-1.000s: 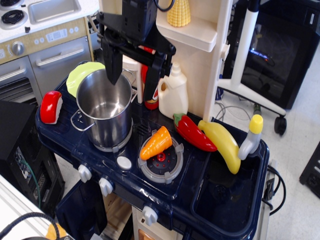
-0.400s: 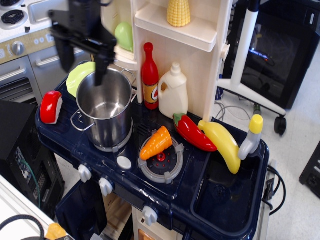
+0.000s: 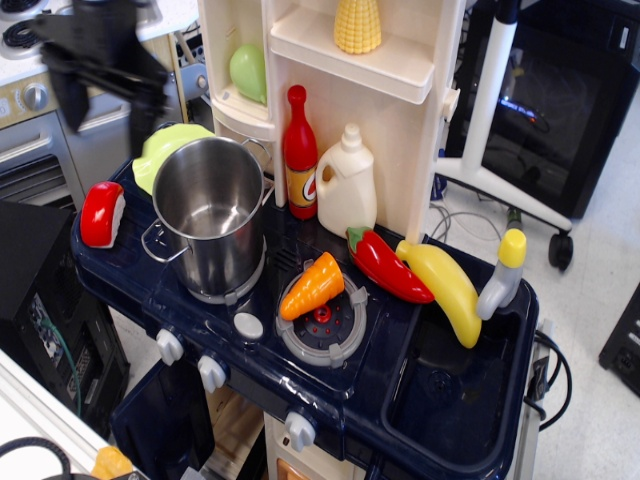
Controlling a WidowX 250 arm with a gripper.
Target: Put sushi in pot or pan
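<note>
- While the blurred gripper [image 3: 107,100] hangs above the toy kitchen's [image 3: 330,385] left rear corner, its two dark fingers [image 3: 148,108] apart and holding nothing, the task looks to be at the approach step, with the grasp not yet made.
- Standing on the left burner, the pot [image 3: 208,215] is upright and appears empty, its mouth unobstructed from above.
- Behind the pot, a lime-green plate [image 3: 160,150] pokes out just beside its rim, near the line the gripper would likely take down.
- Right of the pot, a ketchup bottle [image 3: 300,155], jug [image 3: 346,185], chili pepper [image 3: 385,265], banana [image 3: 445,290] and carrot [image 3: 312,286] sit well apart from the work.
- At the counter's far left edge, the sushi [image 3: 102,213] sits near the pot's loop handle but not touching it; the next move probably calls for descending over it, closing, then lifting clear of the rim.
</note>
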